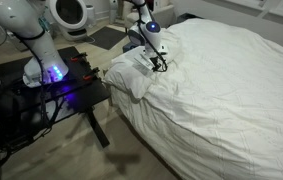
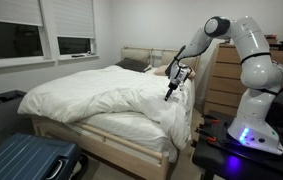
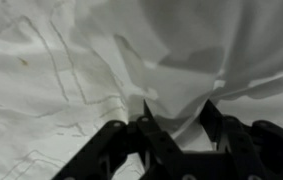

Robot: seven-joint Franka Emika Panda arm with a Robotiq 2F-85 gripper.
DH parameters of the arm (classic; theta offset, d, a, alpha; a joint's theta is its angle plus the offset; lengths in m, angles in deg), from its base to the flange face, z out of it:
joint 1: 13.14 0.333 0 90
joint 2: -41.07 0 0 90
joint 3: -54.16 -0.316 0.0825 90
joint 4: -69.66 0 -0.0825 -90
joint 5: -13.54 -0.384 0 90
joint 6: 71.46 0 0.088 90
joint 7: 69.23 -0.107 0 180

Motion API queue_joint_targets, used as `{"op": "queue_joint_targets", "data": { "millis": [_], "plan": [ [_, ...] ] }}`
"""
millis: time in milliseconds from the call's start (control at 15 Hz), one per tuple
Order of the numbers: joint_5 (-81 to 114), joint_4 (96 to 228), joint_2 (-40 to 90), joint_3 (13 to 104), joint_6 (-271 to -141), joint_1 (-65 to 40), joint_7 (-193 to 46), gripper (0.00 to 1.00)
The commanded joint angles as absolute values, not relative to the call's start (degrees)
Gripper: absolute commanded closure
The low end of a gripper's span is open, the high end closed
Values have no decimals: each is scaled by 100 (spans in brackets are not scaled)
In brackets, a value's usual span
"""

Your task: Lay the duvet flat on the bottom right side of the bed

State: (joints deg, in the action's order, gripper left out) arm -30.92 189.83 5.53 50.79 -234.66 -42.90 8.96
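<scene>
Over the side of the bed (image 2: 121,125) nearest the robot's base, the end effector (image 2: 171,86) is held low against the duvet (image 2: 91,95). In the wrist view, a fold of the white fabric is drawn into a narrowing funnel between the two dark fingers (image 3: 147,128), so the end effector (image 3: 176,125) is closing on the duvet. In both exterior views the duvet is spread over most of the bed. It is bunched and rumpled along the side nearest the arm, where part of it is draped down over the mattress edge. In an exterior view the end effector (image 1: 157,58) is seen at a heaped ridge of the cloth. A black surface (image 1: 86,92) bearing purple-lit electronics is placed just beside the bed. A blue suitcase (image 2: 26,160) is laid on the floor near the bed's foot, and a wooden dresser (image 2: 221,90) is seen behind the arm.
</scene>
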Motion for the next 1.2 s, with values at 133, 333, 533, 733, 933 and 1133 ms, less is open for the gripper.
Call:
{"op": "queue_joint_targets", "data": {
  "millis": [133,333,533,733,933,1133],
  "plan": [
    [-3124,18903,618,4985,-23198,-4401,998,96],
    [-2635,19080,876,5095,-22992,-4174,791,100],
    [-1868,19414,1420,5209,-23061,-3824,605,99],
    [-933,19776,2053,5296,-23111,-3478,217,98],
    [-9,20012,2690,5485,-23040,-3075,-321,98],
    [573,20088,3166,5504,-22805,-2855,-562,98]
  ]
}}
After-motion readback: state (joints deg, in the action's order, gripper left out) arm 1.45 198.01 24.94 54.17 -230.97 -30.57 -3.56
